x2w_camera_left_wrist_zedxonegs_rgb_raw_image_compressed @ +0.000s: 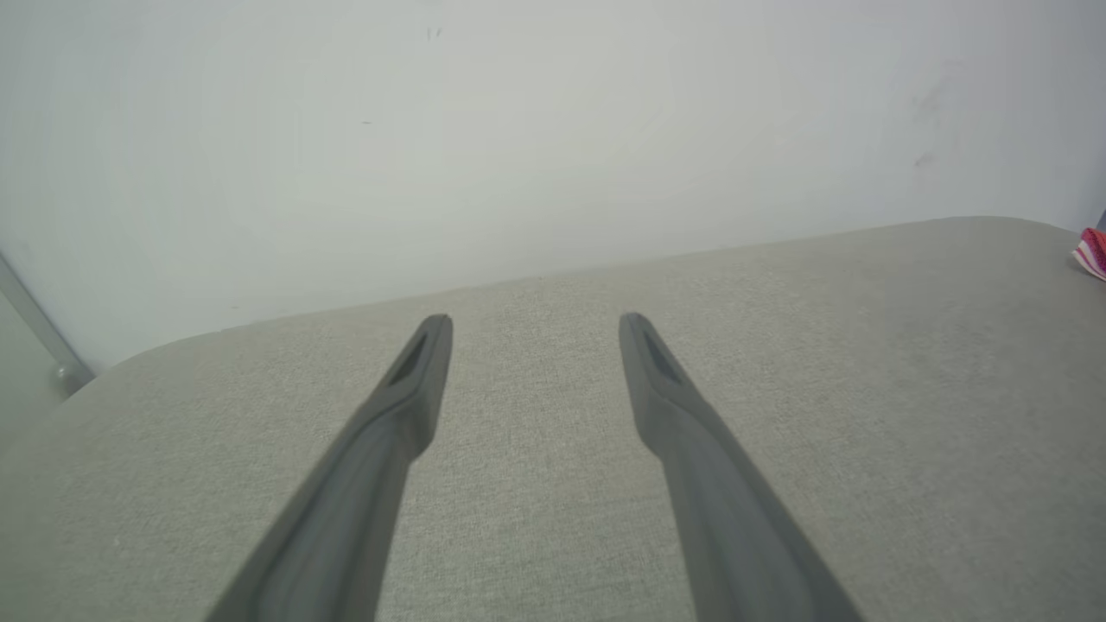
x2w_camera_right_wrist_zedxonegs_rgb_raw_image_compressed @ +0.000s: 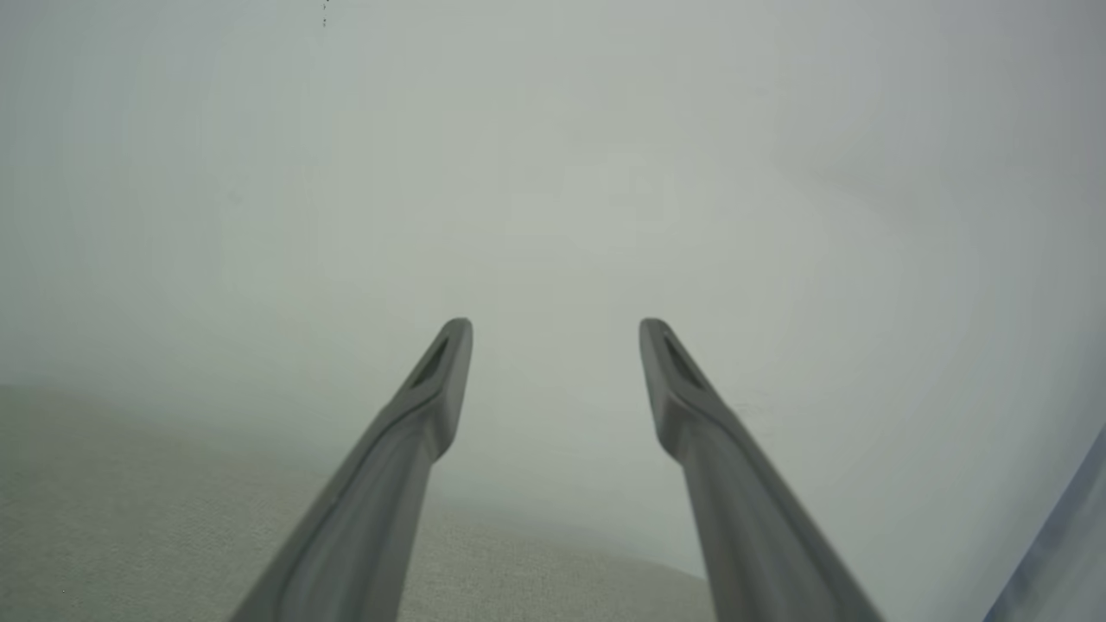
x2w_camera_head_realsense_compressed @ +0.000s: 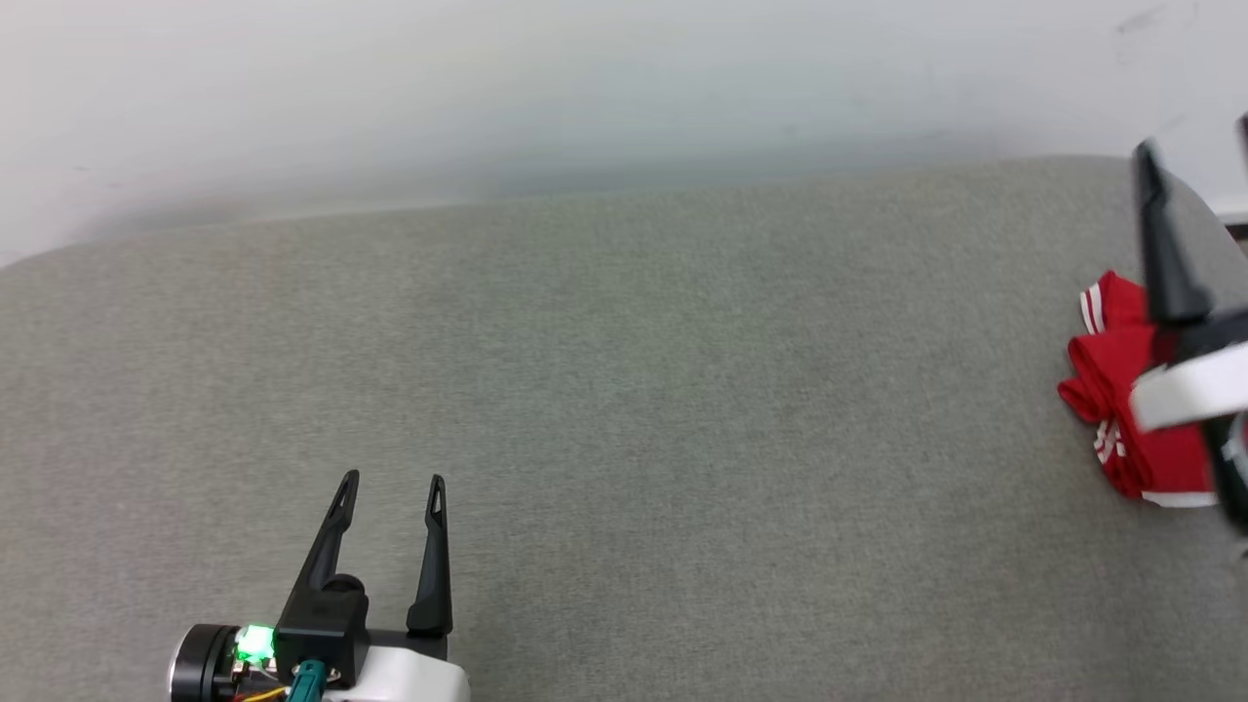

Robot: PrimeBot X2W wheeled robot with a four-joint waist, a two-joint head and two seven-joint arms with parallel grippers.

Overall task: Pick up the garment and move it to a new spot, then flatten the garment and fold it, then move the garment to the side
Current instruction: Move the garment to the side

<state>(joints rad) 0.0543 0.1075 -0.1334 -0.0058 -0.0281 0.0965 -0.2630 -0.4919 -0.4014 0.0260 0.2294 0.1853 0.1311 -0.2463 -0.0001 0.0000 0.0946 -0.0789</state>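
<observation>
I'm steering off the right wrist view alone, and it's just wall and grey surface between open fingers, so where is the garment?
Observer: Head view has the garment heaped at the grey surface's right end, partly behind the right end effector.
Operator: What's the left end effector doing?
Observer: The left end effector is open and empty, over bare surface at the left.
Operator: Does its wrist view catch the garment?
Observer: A red-and-white striped corner, at that view's right edge.
</observation>
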